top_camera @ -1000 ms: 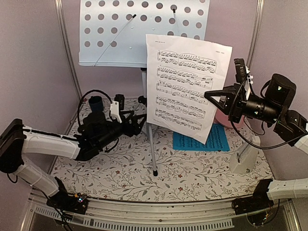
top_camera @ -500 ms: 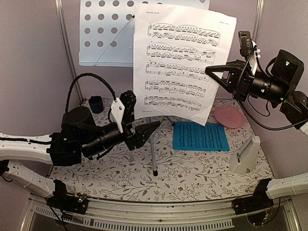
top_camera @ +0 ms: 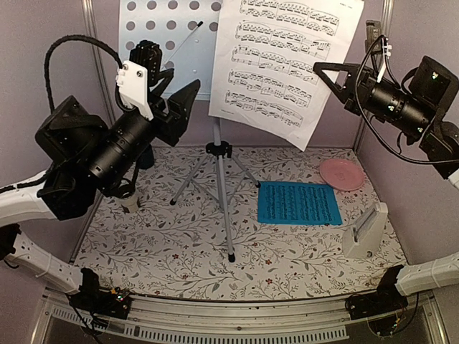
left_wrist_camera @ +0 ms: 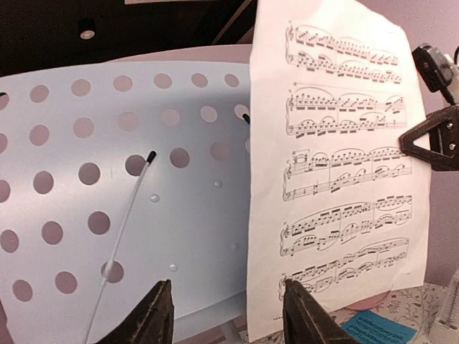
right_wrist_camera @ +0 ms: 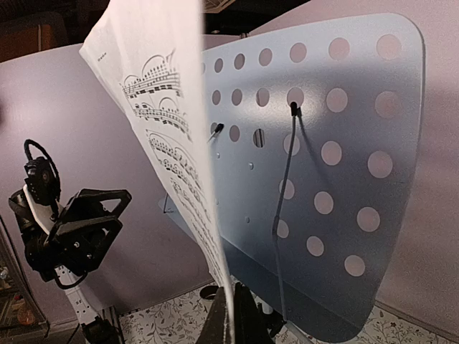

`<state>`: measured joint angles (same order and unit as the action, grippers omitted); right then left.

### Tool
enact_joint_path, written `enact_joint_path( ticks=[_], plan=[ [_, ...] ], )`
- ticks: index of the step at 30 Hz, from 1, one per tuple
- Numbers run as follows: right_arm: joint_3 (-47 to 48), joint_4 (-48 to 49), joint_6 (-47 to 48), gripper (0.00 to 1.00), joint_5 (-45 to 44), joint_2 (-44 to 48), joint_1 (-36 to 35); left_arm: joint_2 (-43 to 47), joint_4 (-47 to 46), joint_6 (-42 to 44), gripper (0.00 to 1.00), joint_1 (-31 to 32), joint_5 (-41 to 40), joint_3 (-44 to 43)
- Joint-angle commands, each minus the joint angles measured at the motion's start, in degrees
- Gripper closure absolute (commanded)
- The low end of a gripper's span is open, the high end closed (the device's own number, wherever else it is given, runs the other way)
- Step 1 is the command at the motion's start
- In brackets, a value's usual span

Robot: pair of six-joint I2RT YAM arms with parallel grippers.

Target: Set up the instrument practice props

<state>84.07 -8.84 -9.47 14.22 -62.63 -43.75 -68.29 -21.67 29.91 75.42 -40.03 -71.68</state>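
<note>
white music sheet [top_camera: 287, 64]: black notation | blue music sheet [top_camera: 300, 203] | tray [top_camera: 181, 15]: grey-white, perforated | pink plate [top_camera: 341, 174] | table [top_camera: 165, 244]: floral

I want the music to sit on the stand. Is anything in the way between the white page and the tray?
Nothing visible blocks it. The white music sheet, pinched by the right gripper, hangs before the tray; only its thin wire holders lie there.

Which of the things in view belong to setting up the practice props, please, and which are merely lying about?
Belong to the job:
music stand
white music sheet
blue music sheet
white metronome

Lying about:
pink plate
</note>
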Motion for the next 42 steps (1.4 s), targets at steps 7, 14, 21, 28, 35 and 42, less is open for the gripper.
enact_joint_path(
  ticks=[7,14,21,28,35,42],
  plan=[
    [3.11,2.21,-1.79,1.00,-5.99,-2.01,1.97,-1.21,4.03,8.57,0.50,-6.59,-3.98,-7.51],
    [5.92,2.55,-1.45,1.00,-6.37,-4.25,2.58,-2.14,16.59,5.20,0.53,-12.92,2.84,-13.42],
    [9.48,2.25,-0.75,1.00,-6.29,-7.37,2.69,-7.08,24.05,4.06,0.55,-16.56,7.55,-19.89],
    [11.75,1.57,-0.21,1.00,-6.49,-9.43,2.74,-9.21,21.70,8.22,0.61,-17.63,5.15,-21.83],
    [12.41,1.46,0.42,1.00,-6.61,-10.69,2.78,-9.06,18.83,11.48,0.70,-18.33,3.33,-21.58],
    [14.03,1.46,1.02,1.00,-7.45,-11.91,2.78,-8.77,18.38,12.50,0.75,-19.47,2.86,-20.92]
  ],
)
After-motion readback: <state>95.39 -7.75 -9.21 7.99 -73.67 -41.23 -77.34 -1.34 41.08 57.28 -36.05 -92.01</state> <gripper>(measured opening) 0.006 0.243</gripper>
